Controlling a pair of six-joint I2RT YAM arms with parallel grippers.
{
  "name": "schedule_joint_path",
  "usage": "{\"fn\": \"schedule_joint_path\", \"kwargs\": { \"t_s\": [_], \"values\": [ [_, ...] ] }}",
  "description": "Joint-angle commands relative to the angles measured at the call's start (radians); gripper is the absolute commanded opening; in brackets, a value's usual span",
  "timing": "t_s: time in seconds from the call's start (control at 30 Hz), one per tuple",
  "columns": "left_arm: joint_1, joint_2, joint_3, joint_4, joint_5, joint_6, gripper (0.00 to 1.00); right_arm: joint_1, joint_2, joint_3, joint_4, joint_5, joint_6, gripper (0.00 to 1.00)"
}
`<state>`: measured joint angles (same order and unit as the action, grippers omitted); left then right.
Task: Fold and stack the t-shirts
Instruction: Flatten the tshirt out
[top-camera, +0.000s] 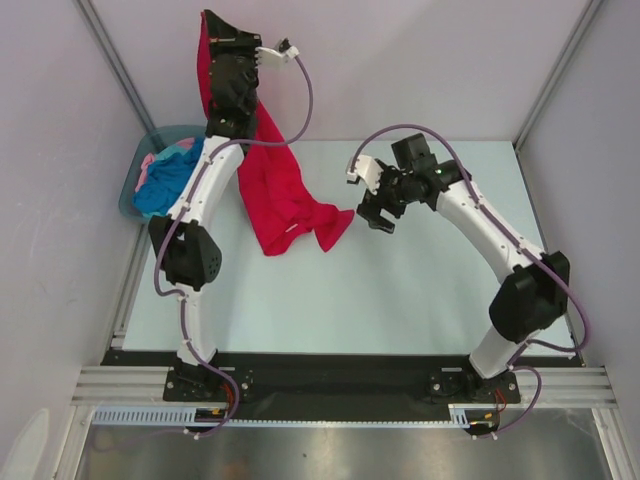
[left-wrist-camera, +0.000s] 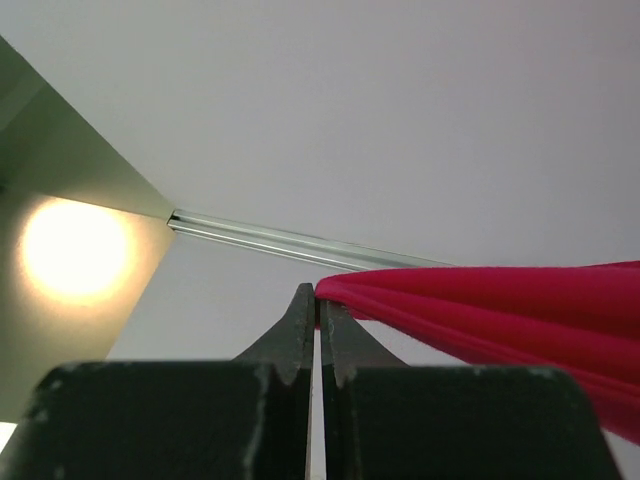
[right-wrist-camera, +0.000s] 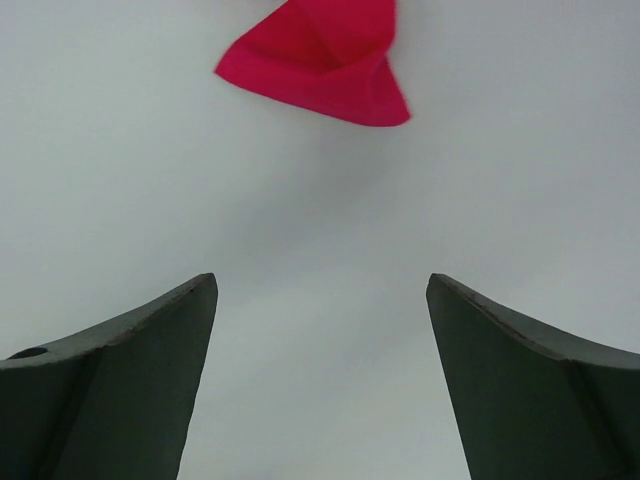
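1. At far left, raised well above tabletop (top-camera: 420, 290): left pincer (left-wrist-camera: 318, 305), clamped shut on an edge of crimson t-shirt (top-camera: 280, 190).
2. Seen from left wrist: both fingers pressed together, red cloth pinched right at the tips, gathered folds trailing off to the right.
3. Writing: small red mark on black housing of left wrist in top view, too small to read.
4. Long axis of crimson t-shirt: diagonal in top view, from held end at upper left down to lower right. Upper part bunched narrow and hanging from the grip, lower part wider.
5. Lower end of it down on tabletop near the middle, one corner pointing right toward right pincer (right-wrist-camera: 320, 290).
6. Right pincer: jaws spread wide, nothing between them, just beside that red corner and apart from it. Above tabletop, not touching it.
7. Seen from right wrist: red corner straight ahead past the fingers, bare pale surface between.
8. Left edge of tabletop: grey-teal tub (top-camera: 160, 133) partly hidden behind left arm.
9. Inside tub: turquoise t-shirt (top-camera: 160, 190) crumpled, pale pink t-shirt (top-camera: 150, 161) showing at far side, touching the turquoise one. Neither folded, no clear axis on either.
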<state>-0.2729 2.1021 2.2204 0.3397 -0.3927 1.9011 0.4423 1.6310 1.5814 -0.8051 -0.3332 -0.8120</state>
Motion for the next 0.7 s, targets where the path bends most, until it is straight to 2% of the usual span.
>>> {"fn": "schedule_joint_path", "kwargs": {
  "t_s": [0.0,0.23,0.37,0.67],
  "values": [
    [-0.005,-0.070,0.045,0.108,-0.040,0.035,0.00,0.016,0.096,0.061,-0.057,-0.104,0.034,0.92],
    [-0.006,-0.096,-0.021,0.139,-0.057,0.052,0.01,0.058,0.329,0.210,0.082,-0.179,0.166,0.86],
    [-0.006,-0.131,-0.077,0.159,-0.064,0.042,0.01,0.087,0.444,0.302,0.188,-0.175,0.227,0.83],
    [-0.008,-0.128,-0.102,0.197,-0.071,0.041,0.00,0.141,0.716,0.567,0.276,-0.136,0.306,0.77]
  ]
}}
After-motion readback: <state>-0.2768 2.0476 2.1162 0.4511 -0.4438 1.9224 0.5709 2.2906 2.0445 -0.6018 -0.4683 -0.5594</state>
